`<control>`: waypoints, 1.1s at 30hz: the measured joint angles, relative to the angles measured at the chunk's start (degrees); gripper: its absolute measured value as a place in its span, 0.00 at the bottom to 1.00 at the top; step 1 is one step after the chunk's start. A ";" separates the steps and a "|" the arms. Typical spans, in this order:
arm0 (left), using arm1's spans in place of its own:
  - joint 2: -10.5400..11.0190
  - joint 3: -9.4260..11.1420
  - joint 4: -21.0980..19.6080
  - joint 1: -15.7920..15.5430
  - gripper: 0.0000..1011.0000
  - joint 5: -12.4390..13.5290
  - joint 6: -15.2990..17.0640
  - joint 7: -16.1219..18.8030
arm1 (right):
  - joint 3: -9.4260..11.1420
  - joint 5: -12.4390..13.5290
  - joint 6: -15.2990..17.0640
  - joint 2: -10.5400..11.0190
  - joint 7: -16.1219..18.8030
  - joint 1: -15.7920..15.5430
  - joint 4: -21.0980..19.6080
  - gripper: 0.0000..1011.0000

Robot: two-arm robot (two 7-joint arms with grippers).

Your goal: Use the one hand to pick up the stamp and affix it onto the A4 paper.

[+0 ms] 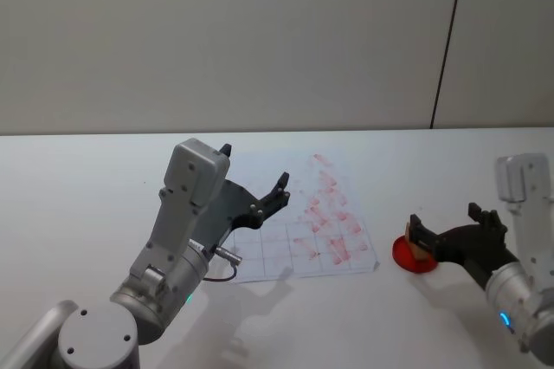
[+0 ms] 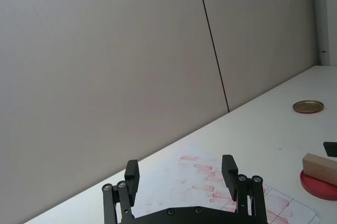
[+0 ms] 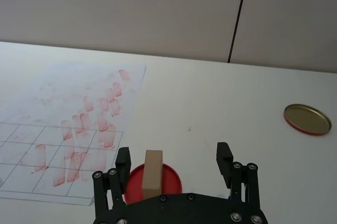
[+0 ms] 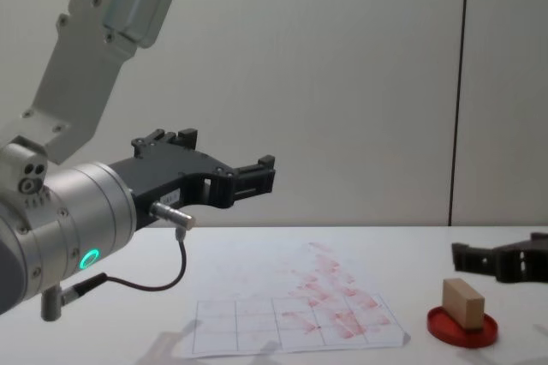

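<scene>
Two steps seemingly remain: grasping, then pressing onto the A4 paper (image 1: 260, 252). Right gripper (image 3: 174, 155), jaws apart, hovers over the stamp (image 3: 153, 174) on the ink pad (image 3: 171, 179) toward the bench's (image 1: 86, 178) right edge; left gripper (image 1: 255, 168) idles above the paper, jaws apart too.

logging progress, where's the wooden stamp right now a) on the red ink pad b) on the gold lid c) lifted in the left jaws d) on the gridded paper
a: the stamp stands on the red ink pad, the right gripper open close by.
</scene>
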 joint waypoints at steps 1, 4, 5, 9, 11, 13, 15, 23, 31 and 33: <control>0.00 0.00 0.00 0.00 0.98 0.00 0.00 0.00 | -0.06 -0.07 0.18 -0.09 0.01 0.06 0.11 0.99; 0.00 0.00 0.00 0.00 0.98 0.00 0.00 0.00 | -0.39 -0.35 0.89 -0.67 0.02 0.38 0.69 0.99; 0.00 0.00 0.00 0.00 0.98 0.00 0.00 0.00 | -0.50 -0.40 1.05 -0.84 0.02 0.46 0.85 0.99; 0.00 0.00 0.00 0.00 0.98 0.00 0.00 0.00 | -0.90 -0.78 2.07 -1.53 -0.28 0.73 1.38 0.99; 0.00 0.00 0.00 0.00 0.98 0.00 0.00 0.00 | -1.03 -0.87 2.35 -1.77 -0.42 0.80 1.52 0.97; 0.00 0.00 0.00 0.00 0.98 0.00 0.00 0.00 | -1.16 -1.03 2.81 -2.06 -0.73 0.90 1.67 0.93; 0.00 0.00 0.00 0.00 0.98 0.00 0.00 0.00 | -1.25 -1.13 3.12 -2.28 -0.92 0.96 1.76 0.88; 0.00 0.00 0.00 0.00 0.98 0.00 0.00 0.00 | -1.58 -1.99 4.98 -3.22 -1.89 1.45 2.38 0.67; 0.00 0.00 0.00 0.00 0.98 0.00 0.00 0.00 | -1.75 -2.91 6.54 -4.01 -2.87 2.02 3.10 0.41; 0.00 0.00 0.00 0.00 0.98 0.00 0.00 0.00 | -1.79 -3.24 6.99 -4.24 -3.22 2.21 3.35 0.33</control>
